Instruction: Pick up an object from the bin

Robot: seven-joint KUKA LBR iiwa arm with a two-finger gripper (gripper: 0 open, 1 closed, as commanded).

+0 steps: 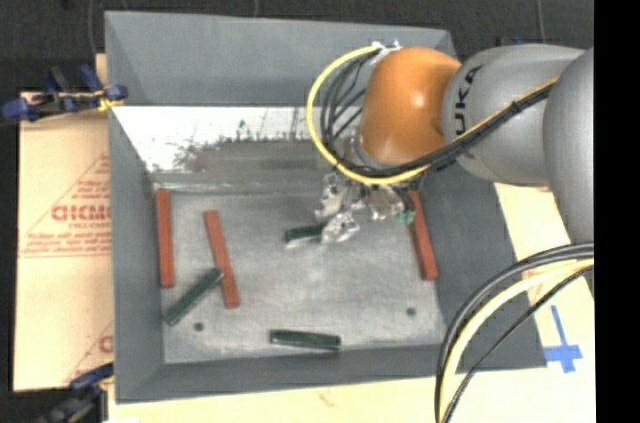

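Observation:
My gripper [338,219] hangs low over the middle of the bin floor, under the arm's orange cover. A short dark green stick [302,234] lies just left of it, its right end meeting the gripper's tip. Whether the stick is gripped cannot be made out. Close by on the right, a red stick [422,236] lies along the bin's right wall.
Two more red sticks [164,238] [221,259] lie on the left of the floor, with a dark green stick [193,297] slanting between their lower ends. Another dark green stick [305,340] lies near the front wall. The arm and its looped cables cover the bin's back right.

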